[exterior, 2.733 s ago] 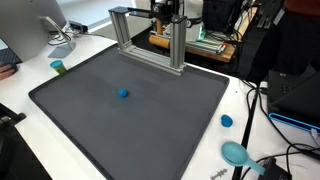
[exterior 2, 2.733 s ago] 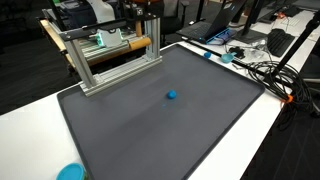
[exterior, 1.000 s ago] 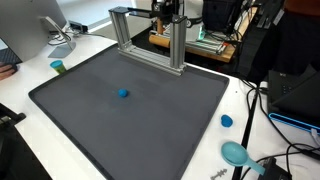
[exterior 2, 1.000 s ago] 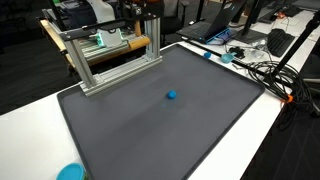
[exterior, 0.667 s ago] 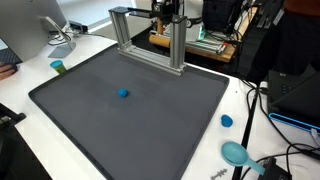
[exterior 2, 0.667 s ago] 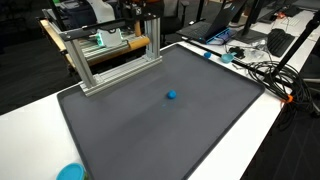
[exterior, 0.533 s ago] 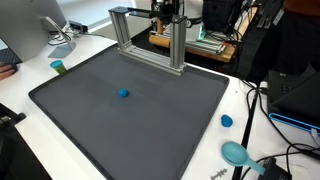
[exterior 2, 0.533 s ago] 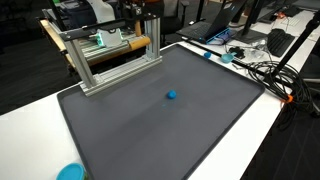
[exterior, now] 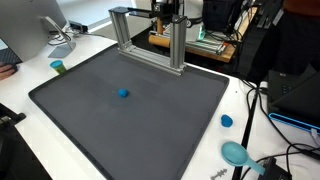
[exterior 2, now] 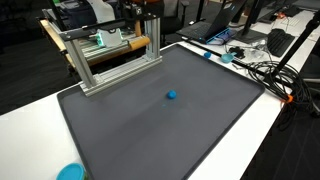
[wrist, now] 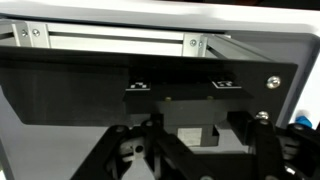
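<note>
Gripper turned slightly and is closing, fingers (wrist: 262, 150) wide apart (empty)

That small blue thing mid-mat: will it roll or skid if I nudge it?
The small blue thing looks tiny and rounded, so it likely rolls at a nudge and weighs little; its exact shape is too small to tell. The dark mat looks flat and matte, which may slow it.

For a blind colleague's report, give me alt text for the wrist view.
The dark gripper fills the lower half, its fingers apart. Beyond it lie a dark panel and, along the top, a silver metal frame.
</note>
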`<state>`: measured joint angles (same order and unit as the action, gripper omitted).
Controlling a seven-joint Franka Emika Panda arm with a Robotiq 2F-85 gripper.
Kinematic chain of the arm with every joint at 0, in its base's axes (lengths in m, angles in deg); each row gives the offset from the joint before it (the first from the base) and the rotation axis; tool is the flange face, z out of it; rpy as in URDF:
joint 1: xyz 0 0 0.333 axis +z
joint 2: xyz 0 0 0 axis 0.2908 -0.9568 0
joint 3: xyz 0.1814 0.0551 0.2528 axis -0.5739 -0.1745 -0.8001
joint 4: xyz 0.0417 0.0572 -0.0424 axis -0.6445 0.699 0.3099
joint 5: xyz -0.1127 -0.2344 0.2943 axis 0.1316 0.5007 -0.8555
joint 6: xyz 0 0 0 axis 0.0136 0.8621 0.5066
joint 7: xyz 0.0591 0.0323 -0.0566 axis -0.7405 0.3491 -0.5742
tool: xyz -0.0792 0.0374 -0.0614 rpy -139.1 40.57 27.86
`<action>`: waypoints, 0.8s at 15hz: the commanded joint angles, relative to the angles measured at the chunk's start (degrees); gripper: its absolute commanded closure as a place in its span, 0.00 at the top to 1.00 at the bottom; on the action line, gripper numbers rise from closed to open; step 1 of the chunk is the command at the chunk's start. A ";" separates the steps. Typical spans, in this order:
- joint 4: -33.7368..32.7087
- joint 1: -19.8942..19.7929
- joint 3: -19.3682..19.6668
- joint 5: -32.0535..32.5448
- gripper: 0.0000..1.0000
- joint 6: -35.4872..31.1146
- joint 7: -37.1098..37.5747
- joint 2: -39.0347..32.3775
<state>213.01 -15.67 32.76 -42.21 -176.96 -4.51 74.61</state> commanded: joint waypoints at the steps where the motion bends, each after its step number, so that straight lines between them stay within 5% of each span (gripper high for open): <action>1: 0.82 1.15 2.10 -2.22 0.38 -0.61 -3.57 1.35; 5: 0.55 1.39 3.95 -3.11 0.22 -0.94 -6.45 1.09; 12: -1.13 -1.90 -1.20 -0.01 0.22 -9.26 3.31 -1.47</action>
<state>212.94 -15.78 34.79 -43.48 -181.71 -6.54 74.58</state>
